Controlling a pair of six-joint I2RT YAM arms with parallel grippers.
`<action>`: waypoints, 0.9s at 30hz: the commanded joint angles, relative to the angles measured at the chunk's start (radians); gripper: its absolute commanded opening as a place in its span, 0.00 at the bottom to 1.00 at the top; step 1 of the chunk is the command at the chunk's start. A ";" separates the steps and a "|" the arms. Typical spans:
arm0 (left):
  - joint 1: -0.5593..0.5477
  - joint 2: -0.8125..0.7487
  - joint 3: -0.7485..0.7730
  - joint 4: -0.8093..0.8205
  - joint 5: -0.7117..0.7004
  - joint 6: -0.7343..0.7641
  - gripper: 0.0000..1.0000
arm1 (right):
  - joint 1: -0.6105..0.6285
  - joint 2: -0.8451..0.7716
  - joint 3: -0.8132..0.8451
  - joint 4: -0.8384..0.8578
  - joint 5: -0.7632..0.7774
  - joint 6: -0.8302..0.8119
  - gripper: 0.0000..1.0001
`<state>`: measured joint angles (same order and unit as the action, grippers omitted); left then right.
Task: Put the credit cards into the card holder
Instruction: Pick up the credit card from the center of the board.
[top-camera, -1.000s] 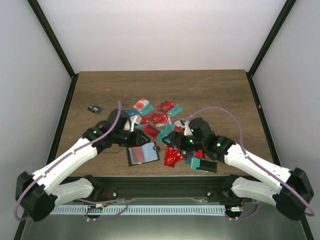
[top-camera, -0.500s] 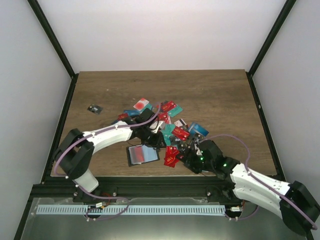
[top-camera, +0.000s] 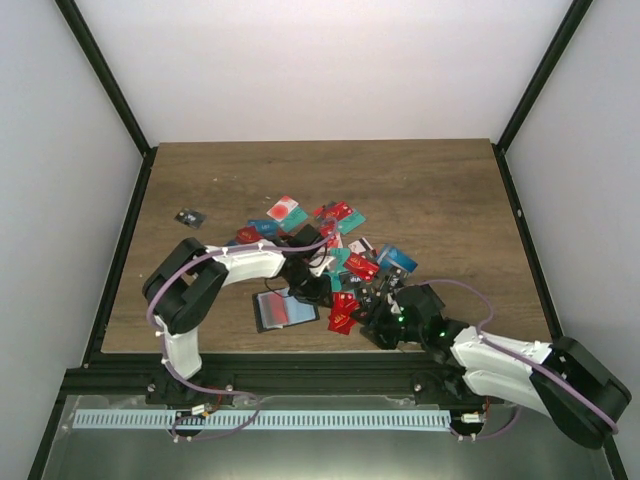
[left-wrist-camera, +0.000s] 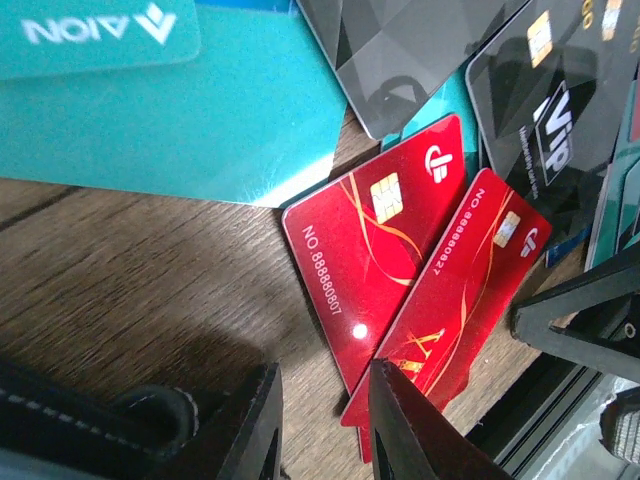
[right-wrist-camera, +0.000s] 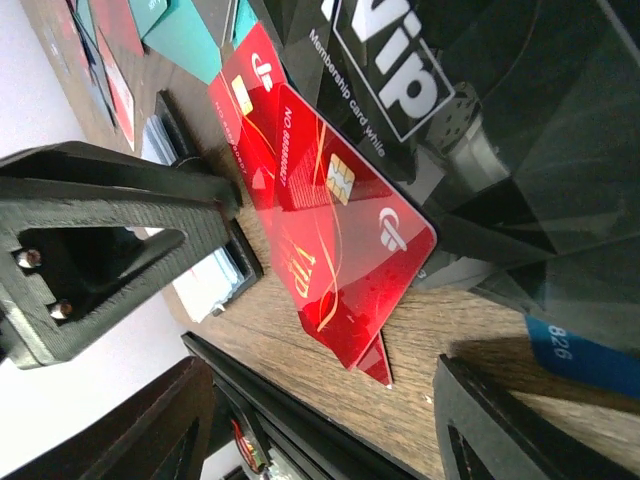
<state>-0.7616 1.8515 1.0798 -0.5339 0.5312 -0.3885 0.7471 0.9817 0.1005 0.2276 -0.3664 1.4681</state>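
A red card (left-wrist-camera: 370, 265) lies on the wooden counter (left-wrist-camera: 120, 270), and a second red card (left-wrist-camera: 460, 290) overlaps its near edge. Both face up, with chips showing. Beyond them is a large teal card (left-wrist-camera: 200, 120) with a smaller AION card (left-wrist-camera: 95, 35) on top, and beside those a grey-black card (left-wrist-camera: 400, 50) and a black VIP card (left-wrist-camera: 555, 100). The fingers (left-wrist-camera: 255, 425) stand slightly apart, with the second red card's corner in the gap. The stitched black holder (left-wrist-camera: 50, 405) lies just beside them.

i read bare table (top-camera: 430, 185) at the far end, beyond the credit cards (top-camera: 345, 262): free passage. between card holder (top-camera: 285, 311) and right gripper (top-camera: 370, 320) two red cards (left-wrist-camera: 400, 260) fill the gap, and the left gripper (top-camera: 322, 295) crowds it.
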 joint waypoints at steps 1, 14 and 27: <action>-0.007 0.041 0.016 0.026 0.038 0.024 0.26 | -0.006 0.033 -0.013 0.045 0.050 0.056 0.61; -0.018 0.118 -0.007 0.080 0.131 0.029 0.26 | -0.006 0.159 -0.059 0.173 0.106 0.066 0.54; -0.018 0.147 -0.066 0.165 0.266 0.024 0.26 | -0.011 0.219 -0.093 0.409 0.063 -0.093 0.44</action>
<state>-0.7612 1.9427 1.0584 -0.3737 0.7811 -0.3790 0.7448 1.1858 0.0307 0.5987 -0.3103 1.4719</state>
